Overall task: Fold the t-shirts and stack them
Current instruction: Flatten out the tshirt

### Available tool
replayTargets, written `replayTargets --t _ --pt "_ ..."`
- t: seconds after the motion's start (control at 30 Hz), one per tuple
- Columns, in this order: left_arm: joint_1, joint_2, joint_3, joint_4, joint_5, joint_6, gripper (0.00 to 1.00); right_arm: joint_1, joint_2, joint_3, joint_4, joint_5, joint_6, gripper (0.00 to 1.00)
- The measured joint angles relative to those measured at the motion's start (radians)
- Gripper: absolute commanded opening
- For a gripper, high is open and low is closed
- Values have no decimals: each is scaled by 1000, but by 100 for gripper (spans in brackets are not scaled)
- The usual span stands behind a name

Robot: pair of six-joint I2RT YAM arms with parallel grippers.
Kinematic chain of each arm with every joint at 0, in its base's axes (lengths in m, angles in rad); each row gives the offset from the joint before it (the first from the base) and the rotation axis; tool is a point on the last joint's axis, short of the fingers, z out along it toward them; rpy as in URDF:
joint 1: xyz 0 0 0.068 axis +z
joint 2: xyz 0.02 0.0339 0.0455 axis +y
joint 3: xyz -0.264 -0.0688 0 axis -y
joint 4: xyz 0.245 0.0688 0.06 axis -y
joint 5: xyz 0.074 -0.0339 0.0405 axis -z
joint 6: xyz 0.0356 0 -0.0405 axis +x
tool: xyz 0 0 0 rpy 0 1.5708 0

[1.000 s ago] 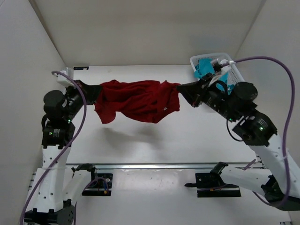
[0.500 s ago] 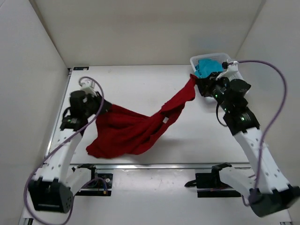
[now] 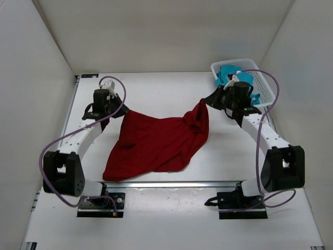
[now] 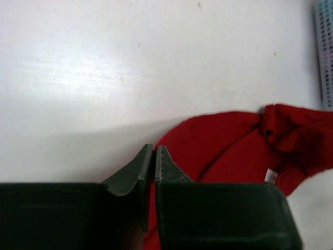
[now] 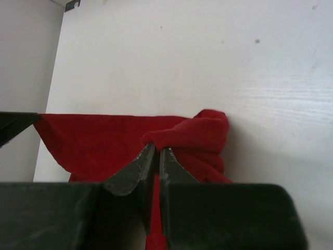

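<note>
The right gripper [image 5: 156,149] pinches the dark red t-shirt [image 3: 156,143], spread toward the near edge of the table [image 3: 156,88]; the left gripper [image 4: 154,149] is nearly closed, hold unclear.

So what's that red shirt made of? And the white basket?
The red shirt looks like soft, matte knit cloth, probably cotton: it sags, wrinkles and bunches up at one corner. The basket looks like hard white plastic, maybe slightly glossy: its walls stand stiff and straight and are pierced with a grid of small holes.

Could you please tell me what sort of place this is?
Probably a robot test cell: plain white walls box in a white table, holding a dark red t-shirt and a mesh basket.
</note>
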Motion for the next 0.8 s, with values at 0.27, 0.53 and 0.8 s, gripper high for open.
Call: replayTargets --t 0.27,0.53,0.8 --pt "13 172 189 27 -25 -7 0 4 152 259 -68 14 -31 0" --pt "21 -148 171 -9 34 -38 0 240 -150 311 -266 199 -166 0" --pt "79 -419 456 -46 96 -74 0 805 -409 599 -380 642 -343 0"
